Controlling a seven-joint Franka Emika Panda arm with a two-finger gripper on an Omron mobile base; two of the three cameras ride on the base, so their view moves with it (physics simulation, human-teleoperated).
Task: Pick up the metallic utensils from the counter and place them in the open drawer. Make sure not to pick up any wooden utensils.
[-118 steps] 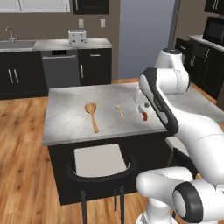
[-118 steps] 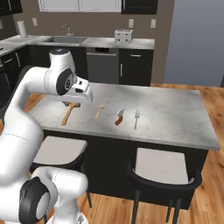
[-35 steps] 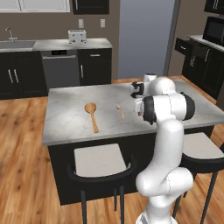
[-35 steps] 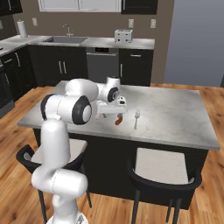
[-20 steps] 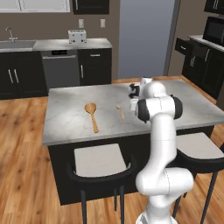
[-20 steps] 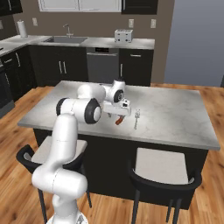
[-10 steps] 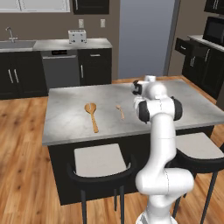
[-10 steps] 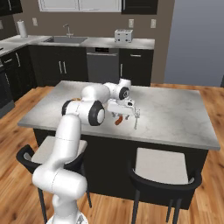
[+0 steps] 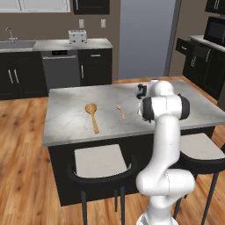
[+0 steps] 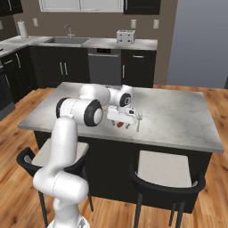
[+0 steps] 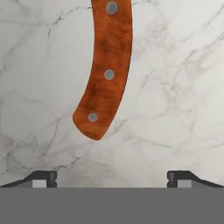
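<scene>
The knife's orange-red handle (image 11: 107, 70), with three rivets, lies on the grey-white marble counter (image 11: 183, 87); its rounded end is just ahead of my open gripper (image 11: 111, 178), whose fingertips (image 11: 41, 177) stand wide apart with nothing between them. In the right base view the gripper (image 10: 122, 119) hangs low over the knife (image 10: 119, 125), and the thin silvery utensil (image 10: 138, 120) lies just to its right. The large wooden spoon (image 9: 92, 115) and the small wooden spoon (image 9: 120, 111) lie left of the arm on the counter (image 9: 70, 105). The open drawer (image 9: 183, 44) juts from the black cabinets at the far right.
Two black stools with pale seats (image 10: 164, 168) (image 10: 55, 156) stand along the island's near side. A pale back counter carries a toaster (image 9: 77, 36) and a sink (image 10: 67, 40). Wood floor surrounds the island.
The hand has shifted slightly and sunk lower over the knife on the counter. Its jaws have stayed wide open. The utensils have not moved.
</scene>
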